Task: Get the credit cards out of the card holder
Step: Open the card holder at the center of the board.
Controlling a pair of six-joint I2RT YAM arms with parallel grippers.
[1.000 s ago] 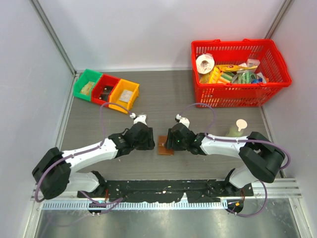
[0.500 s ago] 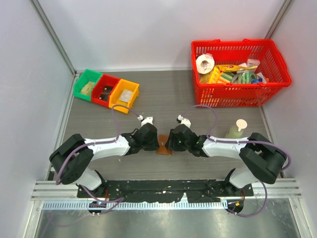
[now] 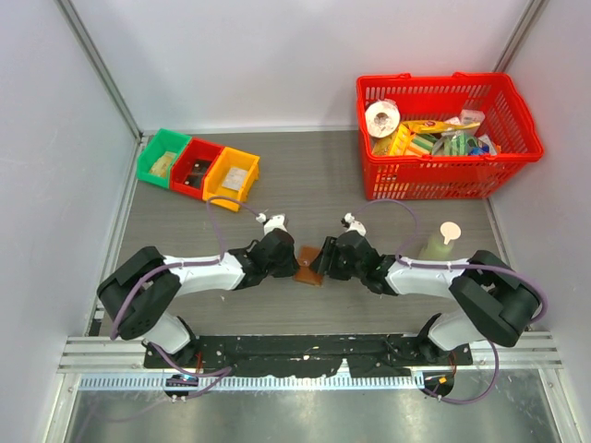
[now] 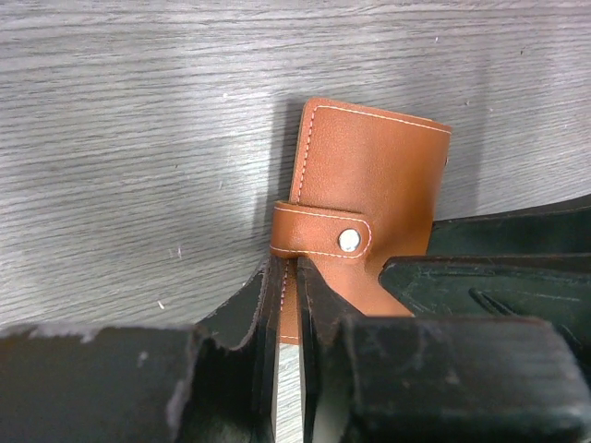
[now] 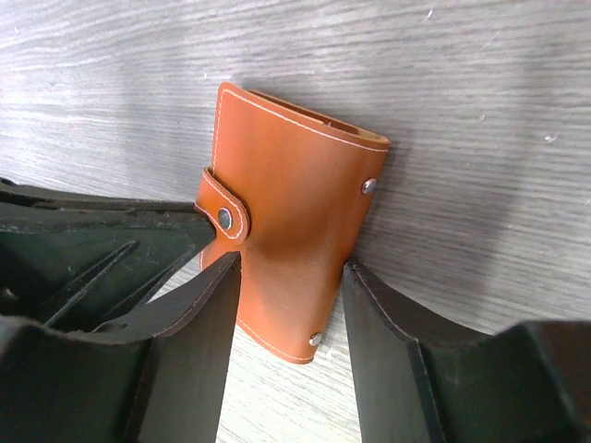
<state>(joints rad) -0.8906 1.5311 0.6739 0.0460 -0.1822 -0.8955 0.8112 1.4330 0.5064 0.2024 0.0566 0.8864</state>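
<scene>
Well left and nearward of red basket (image 3: 443,180), your left gripper (image 4: 288,277) has just narrowed to pinch card holder (image 5: 295,194) edge. Right gripper (image 5: 291,277) straddles it, jaws apart. Holder on table, snap strap (image 4: 319,231) fastened, credit cards unseen: extraction not begun.

We see the card holder (image 3: 307,266), tan stitched leather, folded shut, its strap (image 4: 319,231) snapped closed, resting on the grey table (image 3: 305,185).

The grey wood-grain tabletop (image 3: 314,175) carried a brown card holder (image 3: 307,265) near the front, a row of coloured bins (image 3: 214,164) back left, a red basket (image 3: 434,180) back right, and a pale green bottle (image 3: 437,244).
</scene>
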